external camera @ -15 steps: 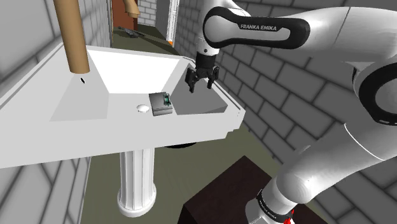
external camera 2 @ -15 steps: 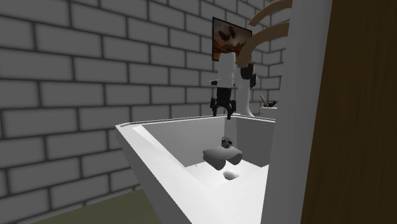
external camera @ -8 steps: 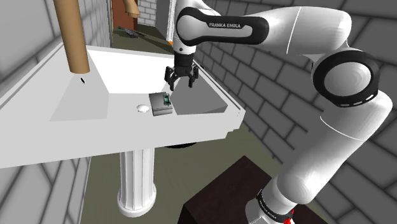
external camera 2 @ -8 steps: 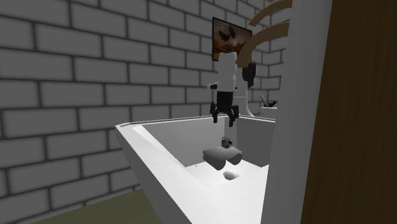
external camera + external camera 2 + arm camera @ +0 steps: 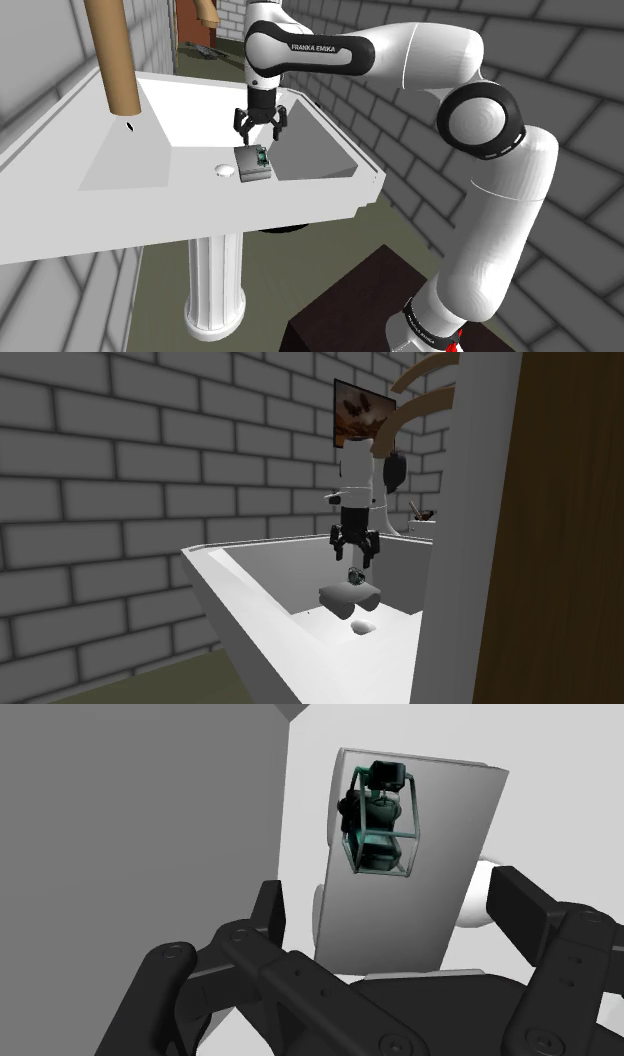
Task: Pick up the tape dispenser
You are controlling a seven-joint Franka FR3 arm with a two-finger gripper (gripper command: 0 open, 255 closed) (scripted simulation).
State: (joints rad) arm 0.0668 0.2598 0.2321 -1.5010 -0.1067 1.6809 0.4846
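Motion comes first in the shoulder view: over the last second the arm has swung toward this view's left, carrying the end effector [image 5: 262, 138] off the basin's sloped wall to a spot just above the tape dispenser [image 5: 255, 163]. The dispenser has not moved. It lies on the floor of the white sink [image 5: 200, 215], just beside the drain [image 5: 224, 170]. I read that as the approach nearly lined up, with only the descent and the close left to do. The brown post [image 5: 115, 55] on the far rim is well apart and no worry. The sloped wall on this view's right is the nearest edge. In the second exterior view the end effector [image 5: 355, 555] has dropped from above the rim into the basin and now hangs over the tape dispenser [image 5: 350, 595] with a clear gap between them. The sink wall [image 5: 250, 612] rises on either side, so my open room is straight down, not sideways. In the wrist view the fingers [image 5: 270, 909] stand wide apart and grip nothing. The tape dispenser [image 5: 410, 864] lies ahead between them as a grey slab, with a teal-framed part at its far end. The grey slope runs close beside one finger, so I would mind that side on the way down.
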